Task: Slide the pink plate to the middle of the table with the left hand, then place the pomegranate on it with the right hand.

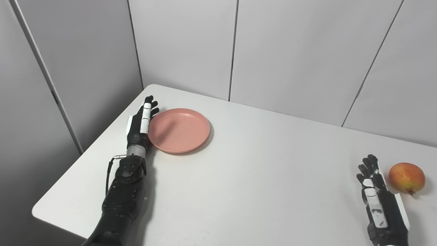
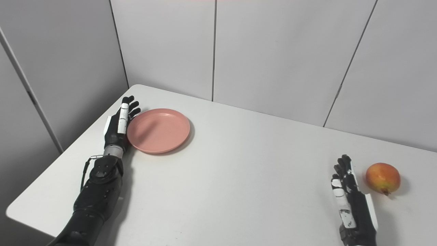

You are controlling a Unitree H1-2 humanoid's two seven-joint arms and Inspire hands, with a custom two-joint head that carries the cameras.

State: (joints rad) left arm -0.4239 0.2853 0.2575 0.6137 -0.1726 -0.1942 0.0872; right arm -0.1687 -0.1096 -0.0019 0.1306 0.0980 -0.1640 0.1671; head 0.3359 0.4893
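A round pink plate [image 1: 178, 130] lies flat on the white table [image 1: 259, 171], towards its far left corner. My left hand [image 1: 140, 123] stands edge-on against the plate's left rim, fingers straight and apart, holding nothing. A red-yellow pomegranate [image 1: 407, 177] rests near the table's right side. My right hand [image 1: 375, 198] lies just left of the fruit, a small gap between them, fingers extended and open.
Grey wall panels [image 1: 273, 51] close in the table at the back and on the left. The table's left edge [image 1: 92, 147] runs close beside my left forearm, and its near left corner is rounded.
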